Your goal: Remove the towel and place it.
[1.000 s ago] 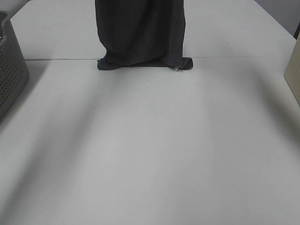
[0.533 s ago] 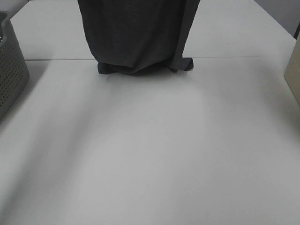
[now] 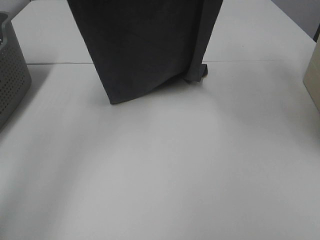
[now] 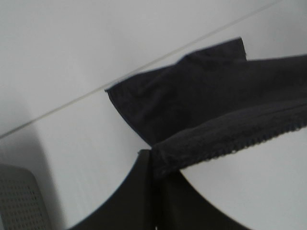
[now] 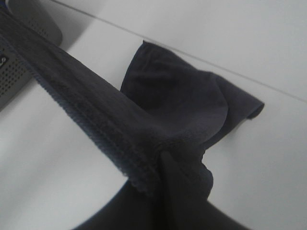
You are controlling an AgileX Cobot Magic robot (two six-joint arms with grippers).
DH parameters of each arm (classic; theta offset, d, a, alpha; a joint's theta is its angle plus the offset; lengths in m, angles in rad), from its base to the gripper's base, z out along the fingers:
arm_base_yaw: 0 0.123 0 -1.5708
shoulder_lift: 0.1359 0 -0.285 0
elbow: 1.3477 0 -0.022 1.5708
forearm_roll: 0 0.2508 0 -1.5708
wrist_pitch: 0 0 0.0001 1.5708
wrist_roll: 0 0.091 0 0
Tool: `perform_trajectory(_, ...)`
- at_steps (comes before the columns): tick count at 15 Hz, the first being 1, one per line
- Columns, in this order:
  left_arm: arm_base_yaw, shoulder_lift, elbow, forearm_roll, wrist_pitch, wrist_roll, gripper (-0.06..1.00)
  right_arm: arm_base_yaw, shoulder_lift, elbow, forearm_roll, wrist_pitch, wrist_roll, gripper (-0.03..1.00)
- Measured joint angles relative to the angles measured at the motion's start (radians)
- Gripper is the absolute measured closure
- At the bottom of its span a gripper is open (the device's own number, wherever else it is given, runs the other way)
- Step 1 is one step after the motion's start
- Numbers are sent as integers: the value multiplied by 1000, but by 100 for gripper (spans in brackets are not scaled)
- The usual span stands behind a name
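The dark charcoal towel (image 3: 145,45) hangs as a wide sheet from above the top of the exterior view. Its lower left corner hangs over the table, and its lower right end rests by the table seam. Neither gripper shows in the exterior view. In the left wrist view my left gripper (image 4: 152,158) is shut on the towel's top edge (image 4: 225,136), and the cloth hangs below it. In the right wrist view my right gripper (image 5: 163,158) is shut on the towel's bunched edge (image 5: 110,129), which stretches taut away from it.
A grey perforated basket (image 3: 10,75) stands at the table's left edge and also shows in the left wrist view (image 4: 19,201) and in the right wrist view (image 5: 33,19). A beige box (image 3: 312,75) stands at the right edge. A seam (image 3: 260,61) crosses the white table.
The towel has spread wider and swung toward the camera. Its folded bottom has lifted off the table on the left, and only the right end stays by the seam.
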Motion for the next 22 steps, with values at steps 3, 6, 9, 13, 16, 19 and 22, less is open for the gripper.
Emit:
perform_trajectory(3,-2,-335,506,-115,-3,80,94,3,-213,329,26,-1,3,96)
perform_trajectory(6,-10,-509,742,-172,-17,141,94,7,-355,521,56,-3,3,96)
perform_trajectory(9,-11,-658,997,-235,-27,155,94,15,-496,777,106,-5,3,96)
perform_trajectory(13,-11,-672,1132,-294,-33,156,94,15,-519,932,121,-11,3,96)
perform_trajectory(16,-11,-673,1236,-332,-36,158,94,15,-519,1046,158,-17,30,96)
perform_trajectory(19,-11,-674,1328,-363,-36,159,94,15,-520,1154,210,-18,53,96)
perform_trajectory(22,-11,-674,1441,-435,-36,188,94,15,-521,1280,240,-25,54,96)
